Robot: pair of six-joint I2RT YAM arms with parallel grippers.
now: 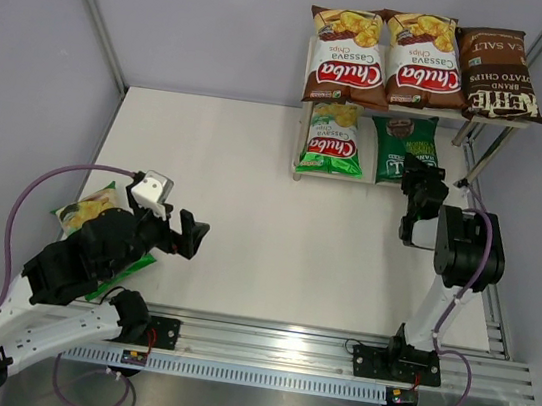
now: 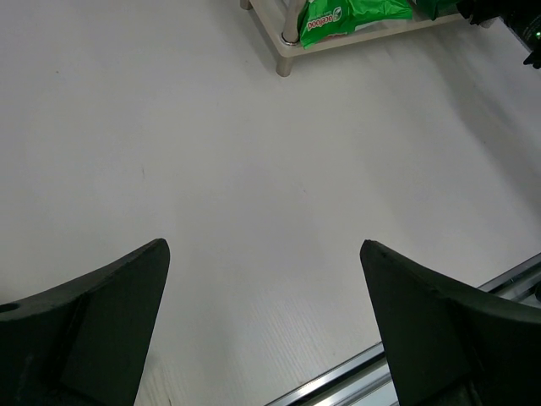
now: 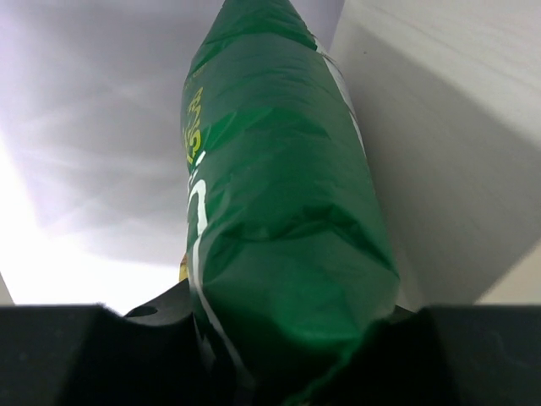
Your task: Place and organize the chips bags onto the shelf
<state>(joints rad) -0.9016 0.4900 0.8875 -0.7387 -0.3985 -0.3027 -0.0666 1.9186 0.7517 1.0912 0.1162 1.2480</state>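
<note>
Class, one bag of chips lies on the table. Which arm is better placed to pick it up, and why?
Left. The left gripper is open and empty, and the loose bag lies beside that arm. The right gripper is far off at the shelf, shut on the dark-green bag.

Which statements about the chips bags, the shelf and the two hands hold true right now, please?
1. The Kettle bag and two brown Chuba bags lie on the top board of the shelf. True.
2. The left hand holds a bag. False: it is open and empty above the table.
3. The right hand grips the dark-green bag at the lower board. True.
4. Every bag is shelved. False: a light-green bag lies on the table beneath the left arm.
</note>
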